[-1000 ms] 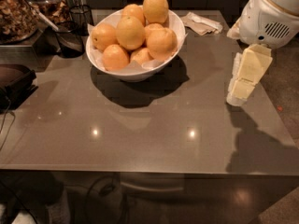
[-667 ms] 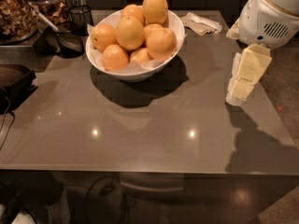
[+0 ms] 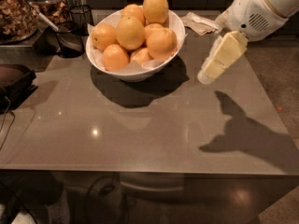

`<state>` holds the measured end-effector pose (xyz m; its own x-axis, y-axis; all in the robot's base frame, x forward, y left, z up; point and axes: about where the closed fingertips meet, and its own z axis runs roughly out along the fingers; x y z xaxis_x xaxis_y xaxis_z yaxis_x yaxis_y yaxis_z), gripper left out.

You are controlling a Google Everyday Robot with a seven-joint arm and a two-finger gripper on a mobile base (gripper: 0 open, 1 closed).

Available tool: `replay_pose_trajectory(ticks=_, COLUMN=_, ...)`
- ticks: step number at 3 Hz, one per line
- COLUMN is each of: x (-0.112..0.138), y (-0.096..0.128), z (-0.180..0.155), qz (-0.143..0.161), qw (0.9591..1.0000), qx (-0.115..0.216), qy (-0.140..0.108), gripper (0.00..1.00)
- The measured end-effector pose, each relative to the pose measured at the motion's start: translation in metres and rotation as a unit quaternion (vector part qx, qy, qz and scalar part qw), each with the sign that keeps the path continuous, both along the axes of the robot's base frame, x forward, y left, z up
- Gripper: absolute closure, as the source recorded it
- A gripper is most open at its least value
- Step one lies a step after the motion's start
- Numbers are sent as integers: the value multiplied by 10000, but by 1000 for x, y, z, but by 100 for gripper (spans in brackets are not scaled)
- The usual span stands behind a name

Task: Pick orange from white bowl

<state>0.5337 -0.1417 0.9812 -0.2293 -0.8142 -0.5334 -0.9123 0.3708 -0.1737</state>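
The topmost round orange crowns a heap of oranges in the large glossy white bowl, paper-lined, at twelve o'clock on the polished grey countertop. My cream-coloured gripper hangs at three o'clock of the bowl, apart from it; whether it is apart or together I cannot tell. I judge this the approach: next I must swing toward nine o'clock, clear the rim, and come down on that orange. A crumpled paper napkin at one o'clock and a dark wire basket at ten o'clock don't block me.
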Motion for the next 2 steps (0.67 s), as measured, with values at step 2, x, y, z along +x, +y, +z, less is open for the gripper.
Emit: replay_pose_trajectory(ticks=2, x=38, y=27, z=16, qz=171, qw=9983, qx=522, qy=-213, gripper=0)
